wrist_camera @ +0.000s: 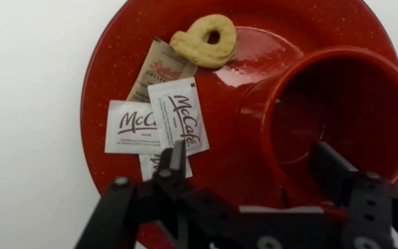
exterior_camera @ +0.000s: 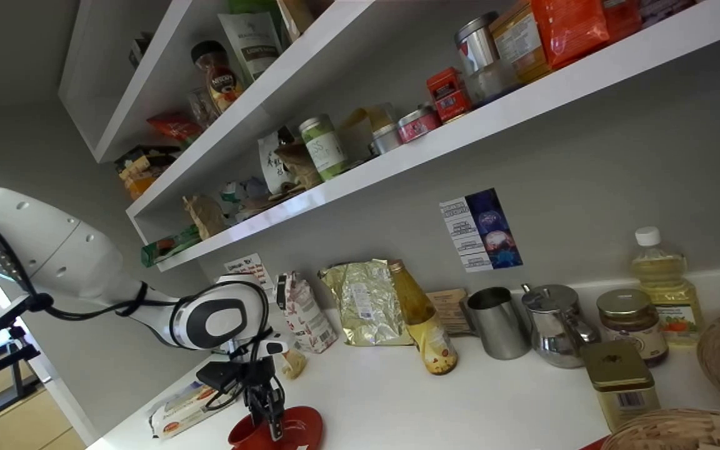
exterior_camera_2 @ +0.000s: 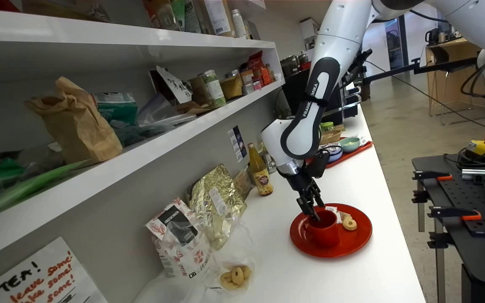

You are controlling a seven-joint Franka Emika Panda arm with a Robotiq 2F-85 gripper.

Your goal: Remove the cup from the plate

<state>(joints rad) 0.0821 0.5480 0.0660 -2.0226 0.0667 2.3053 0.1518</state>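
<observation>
The red cup stands on the red plate, right of centre in the wrist view. The cup and plate also show in an exterior view; in an exterior view the cup and plate are cut by the lower edge. My gripper is open. Its right finger is over or inside the cup's mouth and its left finger is outside, above the sugar packets, with the near cup wall between them. The gripper is pointed down at the cup. Whether a finger touches the wall cannot be told.
White and brown sugar packets and a ring biscuit lie on the plate. Along the wall stand a yellow bottle, a gold foil bag and a metal jug. A shelf runs above the counter.
</observation>
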